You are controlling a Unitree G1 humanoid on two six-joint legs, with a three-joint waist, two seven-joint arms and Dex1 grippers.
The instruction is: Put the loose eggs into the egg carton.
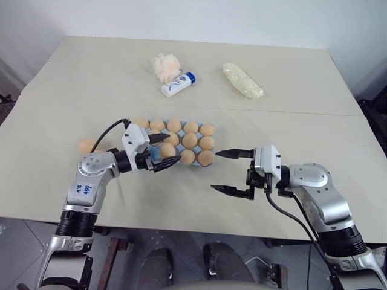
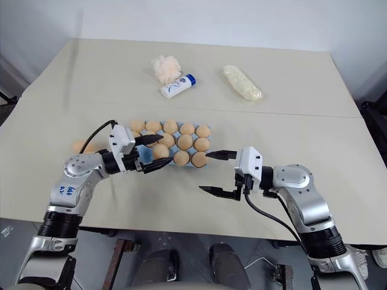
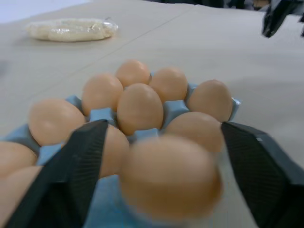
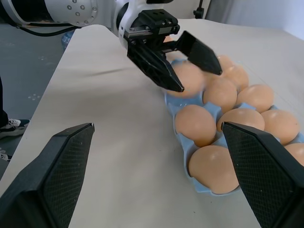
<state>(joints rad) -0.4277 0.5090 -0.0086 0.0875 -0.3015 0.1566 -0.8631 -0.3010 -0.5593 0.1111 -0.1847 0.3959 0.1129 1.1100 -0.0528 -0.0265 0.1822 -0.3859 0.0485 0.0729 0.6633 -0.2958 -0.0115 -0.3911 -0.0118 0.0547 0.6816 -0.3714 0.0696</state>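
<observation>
The light-blue egg carton (image 1: 179, 150) lies mid-table, and most of its cups hold peach-tan eggs (image 1: 190, 140). My left gripper (image 1: 164, 151) hovers over the carton's near left corner. Its fingers (image 3: 78, 166) stand apart on either side of one blurred egg (image 3: 171, 183), with a gap on each side. That egg (image 4: 189, 80) sits just above a carton cup. Two loose eggs rest on the table to the left of the carton, behind my left arm. My right gripper (image 1: 230, 173) is open and empty, just right of the carton's near right corner.
At the back of the table lie a fluffy cream puff (image 1: 165, 66), a white tube with a blue cap (image 1: 178, 84) and a lumpy whitish packet (image 1: 242, 80). The table's front edge runs just behind both forearms.
</observation>
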